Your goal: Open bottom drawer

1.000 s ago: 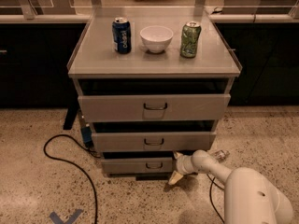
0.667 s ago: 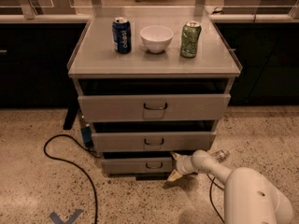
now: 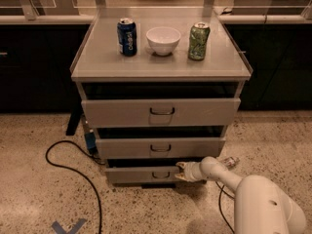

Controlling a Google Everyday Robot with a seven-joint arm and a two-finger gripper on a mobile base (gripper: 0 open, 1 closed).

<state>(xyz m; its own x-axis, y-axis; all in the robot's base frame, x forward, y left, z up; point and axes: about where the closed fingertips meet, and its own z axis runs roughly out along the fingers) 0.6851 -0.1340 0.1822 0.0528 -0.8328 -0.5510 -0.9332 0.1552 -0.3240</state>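
the shallow grey metal bottom drawer (image 3: 141,175) sits lowest in the grey three-drawer cabinet (image 3: 161,66), just above the speckled floor (image 3: 34,199). its small dark wire loop handle (image 3: 160,175) is at centre and a dark gap shows above its front. the robot's pale two-finger gripper (image 3: 181,171) is at the right end of that front, right of the handle, on the white arm (image 3: 222,173) reaching in from the lower right. it is partly open and closing. on the cabinet top stand a blue can (image 3: 127,37), a white bowl (image 3: 163,40) and a green can (image 3: 199,41).
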